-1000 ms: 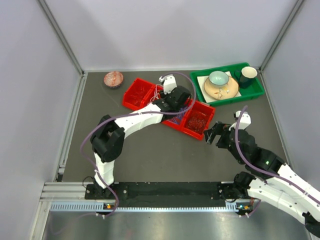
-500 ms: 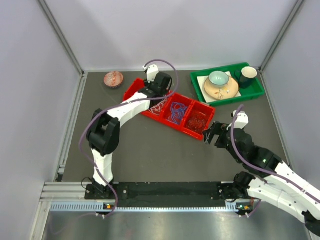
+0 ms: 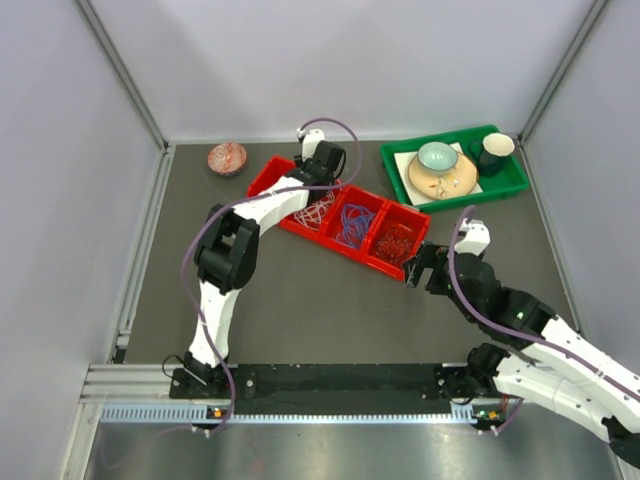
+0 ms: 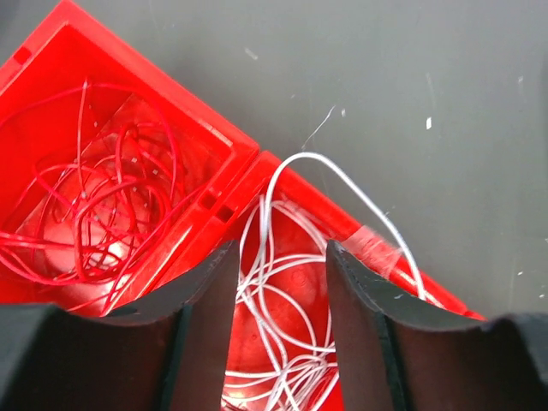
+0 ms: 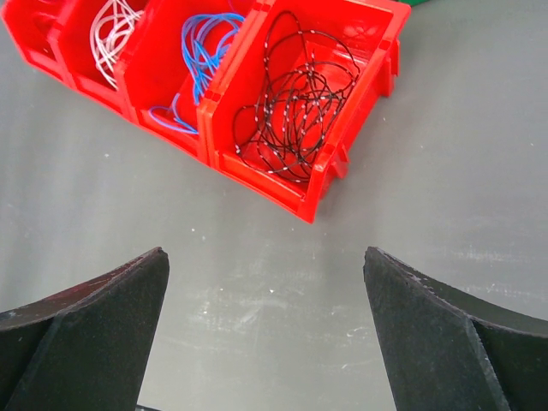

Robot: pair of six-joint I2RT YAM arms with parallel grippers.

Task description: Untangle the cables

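A red tray (image 3: 264,183) of four compartments lies slantwise mid-table, holding the cables sorted by colour. My left gripper (image 4: 281,257) hovers open over the white cables (image 4: 282,342), which lie below the gap between its fingers; one white loop (image 4: 342,181) arches over the tray's rim onto the table. Red cables (image 4: 86,205) fill the end compartment beside it. My right gripper (image 5: 265,261) stands wide open over bare table, just short of the compartment of black cables (image 5: 295,111). Blue cables (image 5: 205,51) lie in the compartment beside those. From above, the left gripper (image 3: 320,165) is at the tray's far left end and the right gripper (image 3: 418,265) at its near right corner.
A green tray (image 3: 510,185) at the back right carries a plate with a pale bowl (image 3: 437,156) and a dark cup (image 3: 495,150). A small reddish bowl (image 3: 227,158) sits at the back left. Grey walls close in the table on three sides.
My left arm has swung from the tray's middle to its far left end, its jaws narrowing a little. The right arm has stayed almost still.
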